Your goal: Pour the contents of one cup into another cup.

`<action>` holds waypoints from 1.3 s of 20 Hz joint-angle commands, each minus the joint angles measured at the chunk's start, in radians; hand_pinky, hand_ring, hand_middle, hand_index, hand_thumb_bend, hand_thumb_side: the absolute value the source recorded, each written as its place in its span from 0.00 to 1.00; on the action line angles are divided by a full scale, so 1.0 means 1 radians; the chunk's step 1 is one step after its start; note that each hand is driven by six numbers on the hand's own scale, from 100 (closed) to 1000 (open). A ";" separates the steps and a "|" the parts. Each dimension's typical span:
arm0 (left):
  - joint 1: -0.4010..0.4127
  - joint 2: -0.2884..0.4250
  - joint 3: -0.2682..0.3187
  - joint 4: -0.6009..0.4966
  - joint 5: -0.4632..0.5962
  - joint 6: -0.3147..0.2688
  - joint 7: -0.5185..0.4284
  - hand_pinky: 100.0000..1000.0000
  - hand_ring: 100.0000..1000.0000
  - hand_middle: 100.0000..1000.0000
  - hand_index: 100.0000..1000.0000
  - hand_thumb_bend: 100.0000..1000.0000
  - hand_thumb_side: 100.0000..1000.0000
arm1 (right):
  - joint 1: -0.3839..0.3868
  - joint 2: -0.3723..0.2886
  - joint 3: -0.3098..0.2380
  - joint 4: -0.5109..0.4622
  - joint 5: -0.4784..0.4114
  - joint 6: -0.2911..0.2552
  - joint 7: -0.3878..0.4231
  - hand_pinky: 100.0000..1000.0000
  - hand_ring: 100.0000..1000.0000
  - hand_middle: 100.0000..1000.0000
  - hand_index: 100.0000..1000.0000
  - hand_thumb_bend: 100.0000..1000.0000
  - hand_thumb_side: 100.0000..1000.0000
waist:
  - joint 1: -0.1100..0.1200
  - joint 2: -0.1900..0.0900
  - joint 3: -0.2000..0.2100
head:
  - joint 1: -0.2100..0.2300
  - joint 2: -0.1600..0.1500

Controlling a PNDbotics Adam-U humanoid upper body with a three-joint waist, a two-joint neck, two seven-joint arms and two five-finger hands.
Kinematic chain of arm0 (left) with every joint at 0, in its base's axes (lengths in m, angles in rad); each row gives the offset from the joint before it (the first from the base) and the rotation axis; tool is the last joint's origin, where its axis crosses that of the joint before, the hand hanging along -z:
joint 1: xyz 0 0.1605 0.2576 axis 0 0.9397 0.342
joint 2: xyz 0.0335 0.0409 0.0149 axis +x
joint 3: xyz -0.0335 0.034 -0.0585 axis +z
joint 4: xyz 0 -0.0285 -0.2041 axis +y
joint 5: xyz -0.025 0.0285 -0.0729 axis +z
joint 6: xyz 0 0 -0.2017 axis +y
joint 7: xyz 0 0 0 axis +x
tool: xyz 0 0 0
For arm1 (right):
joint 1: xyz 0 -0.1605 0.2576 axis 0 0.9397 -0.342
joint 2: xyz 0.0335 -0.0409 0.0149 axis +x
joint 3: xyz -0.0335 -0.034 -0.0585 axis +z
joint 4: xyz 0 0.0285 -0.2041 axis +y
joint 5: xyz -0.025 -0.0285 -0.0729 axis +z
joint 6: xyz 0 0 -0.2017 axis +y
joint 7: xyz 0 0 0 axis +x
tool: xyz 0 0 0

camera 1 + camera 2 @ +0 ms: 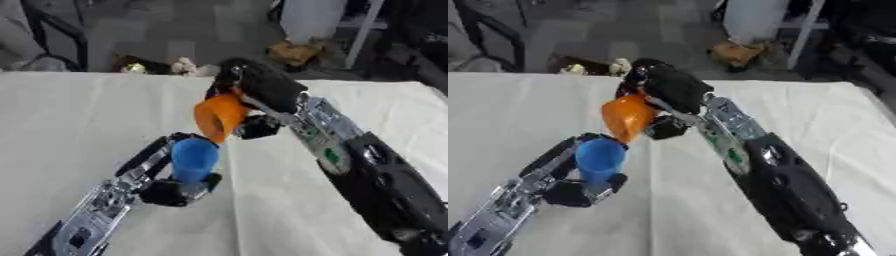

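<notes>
Pouring is under way in the left eye view: an orange cup [219, 116] is held tipped well over by the right hand [262, 90], whose fingers are curled round it, with its mouth turned down and leftward. Directly below it, a blue cup [193, 159] is held upright by the left hand [166, 187], whose fingers and thumb are wrapped round its lower part. Both cups are held above a white table [70, 115]; the orange rim appears to touch, or sit just above, the blue rim. For the step to be done well, the orange lip should be kept over the blue cup's mouth, the tilt increased gradually, and the blue cup held level and unmoved until the flow ends. Whether anything is leaving the orange cup cannot be made out.

From the right eye view, the blue cup's open mouth is shown more plainly, and the orange cup is seen leaning toward its far right rim rather than over its centre, so a slight shift inward would be judged safer against spilling onto the cloth. What lies inside either cup cannot be told.

No brand, label or readable writing is seen on either cup; a small green patch on the right forearm [332, 145] cannot be read.
</notes>
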 commanded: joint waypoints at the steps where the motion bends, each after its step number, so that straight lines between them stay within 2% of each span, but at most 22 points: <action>1: -0.022 0.004 0.007 -0.024 0.006 0.000 -0.003 0.00 0.65 0.19 0.73 0.00 0.26 | -0.023 -0.011 -0.007 -0.021 0.020 -0.008 -0.006 0.85 0.64 0.35 0.62 0.00 0.00 | 0.004 -0.018 0.001 | 0.002 0.001; 26: -0.023 0.003 0.005 -0.025 0.010 0.001 -0.008 0.01 0.66 0.20 0.73 0.00 0.27 | -0.014 -0.036 0.001 -0.053 0.070 -0.030 -0.018 0.85 0.65 0.36 0.62 0.00 0.00 | 0.005 -0.019 -0.002 | 0.009 -0.001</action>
